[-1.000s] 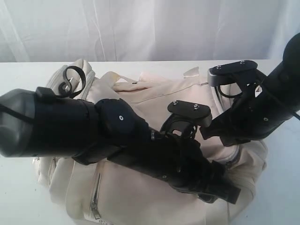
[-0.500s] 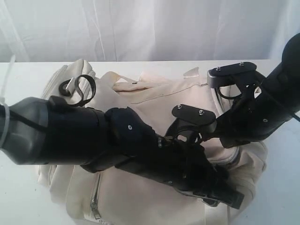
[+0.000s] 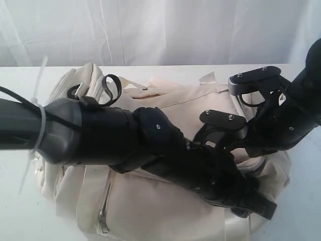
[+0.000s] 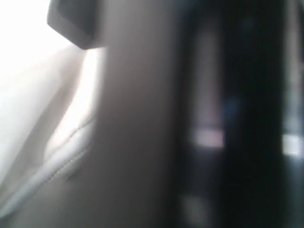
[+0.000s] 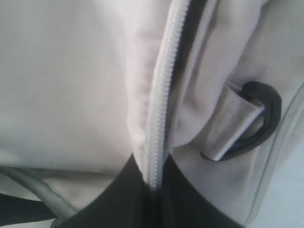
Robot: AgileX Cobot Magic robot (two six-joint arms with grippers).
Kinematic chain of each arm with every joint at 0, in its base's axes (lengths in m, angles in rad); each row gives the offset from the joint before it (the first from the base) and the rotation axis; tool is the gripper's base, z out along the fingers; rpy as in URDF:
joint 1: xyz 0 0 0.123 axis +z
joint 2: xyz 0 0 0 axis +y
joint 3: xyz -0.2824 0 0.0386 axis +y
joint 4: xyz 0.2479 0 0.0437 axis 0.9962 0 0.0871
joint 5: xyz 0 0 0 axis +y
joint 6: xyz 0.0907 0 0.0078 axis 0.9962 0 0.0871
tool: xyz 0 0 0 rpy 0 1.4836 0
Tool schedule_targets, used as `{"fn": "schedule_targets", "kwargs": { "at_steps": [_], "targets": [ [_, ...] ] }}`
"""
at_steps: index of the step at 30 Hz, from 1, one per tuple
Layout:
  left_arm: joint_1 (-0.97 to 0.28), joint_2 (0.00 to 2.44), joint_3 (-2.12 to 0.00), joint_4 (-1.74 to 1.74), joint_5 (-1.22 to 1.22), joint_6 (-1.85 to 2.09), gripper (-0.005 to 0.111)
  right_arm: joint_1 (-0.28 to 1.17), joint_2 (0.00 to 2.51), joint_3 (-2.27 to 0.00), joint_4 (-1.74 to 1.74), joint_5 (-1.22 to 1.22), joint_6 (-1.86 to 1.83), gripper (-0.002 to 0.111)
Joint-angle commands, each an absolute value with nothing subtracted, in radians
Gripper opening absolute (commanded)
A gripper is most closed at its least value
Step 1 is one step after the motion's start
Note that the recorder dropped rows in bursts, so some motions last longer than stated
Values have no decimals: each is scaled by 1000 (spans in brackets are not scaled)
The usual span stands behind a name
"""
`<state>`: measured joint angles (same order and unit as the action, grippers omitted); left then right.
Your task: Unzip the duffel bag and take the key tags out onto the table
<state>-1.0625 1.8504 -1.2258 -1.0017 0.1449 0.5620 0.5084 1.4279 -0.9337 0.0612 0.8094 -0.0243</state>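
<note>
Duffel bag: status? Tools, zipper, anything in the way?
Left tool open, low at duffel bag end. Right tool shut on zipper. Key tags not in sight. Left arm across the bag, hiding its top.

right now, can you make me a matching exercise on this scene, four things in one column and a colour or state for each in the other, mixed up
Things:
1. duffel bag
2. strap ring
3. right gripper
4. table

Descriptions:
A. black loop held in a webbing tab
B. plain white, lying under the bag
C. shut on the zipper
D. cream-white fabric

Pairs: 1-D; 2-A; 3-C; 4-B
</note>
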Motion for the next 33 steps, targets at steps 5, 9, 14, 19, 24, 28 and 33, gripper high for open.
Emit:
{"fn": "schedule_targets", "kwargs": {
  "at_steps": [5,9,14,19,24,28,33],
  "targets": [
    [-1072,1898,-1240,-1013,184,579,62,527,1420,-946,173,829,-22,0],
    [-1072,1898,-1240,-1013,183,579,59,527,1420,-946,175,832,-22,0],
    [-1070,1898,-1240,-1013,178,579,37,527,1420,-946,184,832,-22,0],
    [-1070,1898,-1240,-1013,152,577,10,527,1420,-946,190,832,-22,0],
    [-1070,1885,-1240,-1005,176,577,0,527,1420,-946,190,832,-22,0],
    [-1070,1853,-1222,-996,198,575,0,527,1420,-946,183,829,-14,0],
    [-1070,1802,-1169,-994,195,564,0,527,1420,-946,181,815,45,0]
  ]
}}
